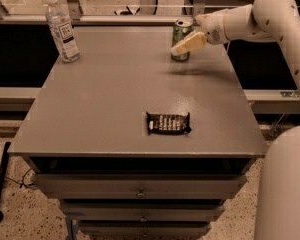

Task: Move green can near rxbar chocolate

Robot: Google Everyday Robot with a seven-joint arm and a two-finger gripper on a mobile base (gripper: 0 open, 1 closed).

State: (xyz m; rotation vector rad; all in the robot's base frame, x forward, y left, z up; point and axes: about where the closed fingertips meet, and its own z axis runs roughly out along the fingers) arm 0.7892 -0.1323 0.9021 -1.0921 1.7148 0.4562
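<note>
The green can (179,30) stands upright near the far right edge of the grey table (105,109). My gripper (190,32) reaches in from the right at the can and is open. One pale finger (188,43) crosses in front of the can's lower half, and the other finger shows behind its top right. The can rests on the table. The rxbar chocolate (168,123), a dark wrapper with white lettering, lies flat near the front of the table, well in front of the can.
A clear plastic water bottle (62,29) stands at the far left corner. My white arm (270,14) comes in from the right side. Drawers (140,189) sit under the tabletop. A rail runs behind the table.
</note>
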